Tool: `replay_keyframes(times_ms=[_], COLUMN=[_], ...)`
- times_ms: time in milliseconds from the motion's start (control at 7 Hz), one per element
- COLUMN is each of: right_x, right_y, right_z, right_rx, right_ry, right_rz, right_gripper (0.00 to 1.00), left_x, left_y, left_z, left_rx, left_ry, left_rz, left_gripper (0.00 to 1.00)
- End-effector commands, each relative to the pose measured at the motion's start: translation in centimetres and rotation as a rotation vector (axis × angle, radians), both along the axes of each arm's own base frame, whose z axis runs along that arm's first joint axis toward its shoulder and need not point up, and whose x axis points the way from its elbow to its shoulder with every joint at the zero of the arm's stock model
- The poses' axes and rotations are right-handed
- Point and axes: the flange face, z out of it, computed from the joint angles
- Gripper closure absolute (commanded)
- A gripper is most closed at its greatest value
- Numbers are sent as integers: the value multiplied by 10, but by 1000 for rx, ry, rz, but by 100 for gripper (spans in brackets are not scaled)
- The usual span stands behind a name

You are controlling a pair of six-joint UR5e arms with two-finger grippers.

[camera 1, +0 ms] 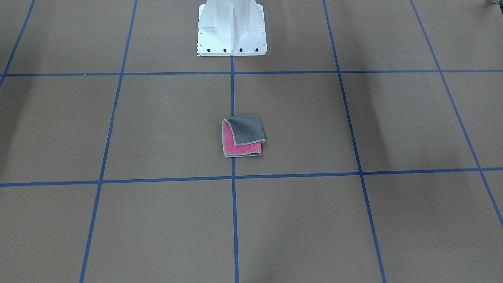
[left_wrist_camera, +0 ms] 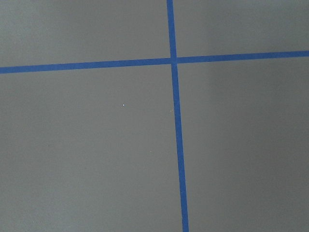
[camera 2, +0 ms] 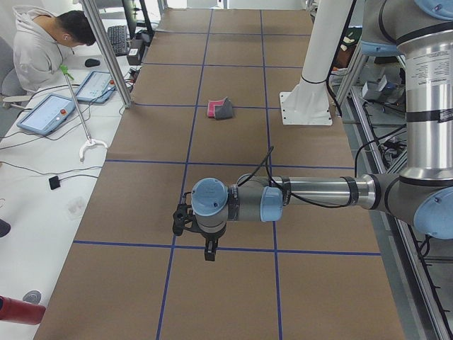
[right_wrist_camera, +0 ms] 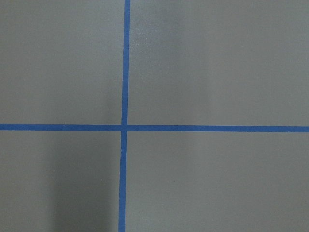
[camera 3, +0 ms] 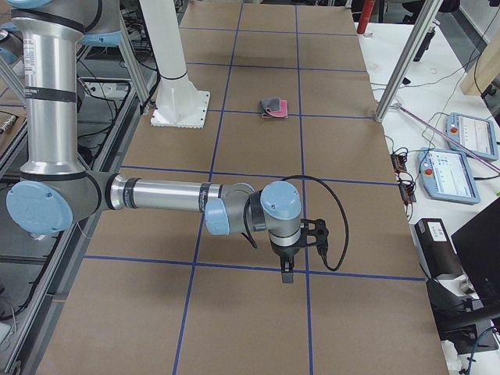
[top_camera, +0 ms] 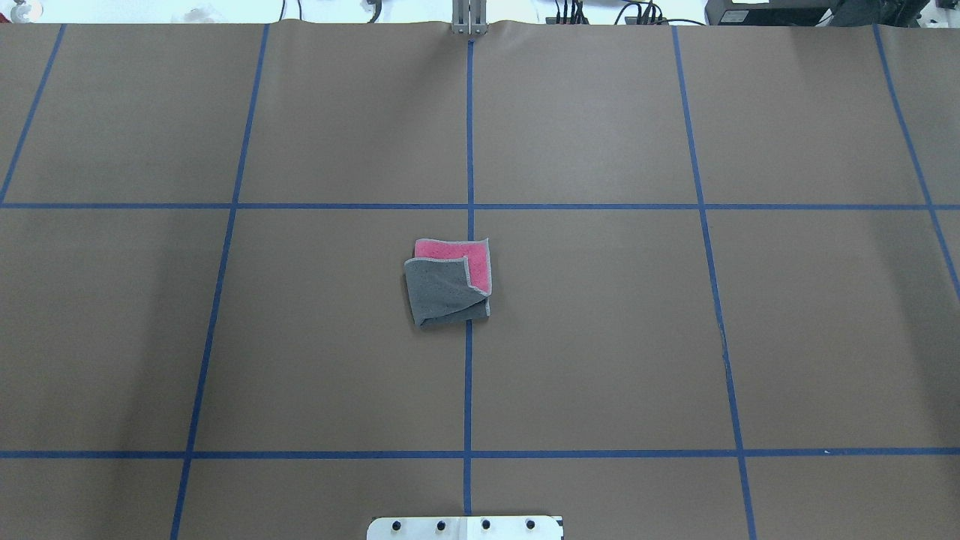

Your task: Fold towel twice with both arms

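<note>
The small folded terry towel (top_camera: 442,292), grey flap over pink-red, lies on the brown table (top_camera: 637,337). The black left gripper (camera 2: 209,253) and right gripper (camera 3: 287,275) hang far off; both are open and empty.

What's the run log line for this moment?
towel: folded, grey over pink, on centre line | left hand: away from towel, open | right hand: away from towel, open
</note>
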Motion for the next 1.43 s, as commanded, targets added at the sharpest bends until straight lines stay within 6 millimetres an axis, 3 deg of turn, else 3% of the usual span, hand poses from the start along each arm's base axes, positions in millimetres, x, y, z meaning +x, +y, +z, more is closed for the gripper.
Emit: replay_keyframes(times_ms=[0, 286, 1286], right_x=[0, -16, -37], right_y=[-2, -8, -12], right_z=[-1, 12, 7], right_rx=[85, 123, 124], right_ry=[5, 6, -10], right_rz=[1, -36, -73], right_gripper=[0, 0, 0], left_x=[0, 0, 1], left_y=[1, 1, 0], left_z=[0, 1, 0], left_rx=[-2, -2, 1], left_ry=[1, -1, -1], left_rz=[0, 0, 2], left_gripper=[0, 0, 0])
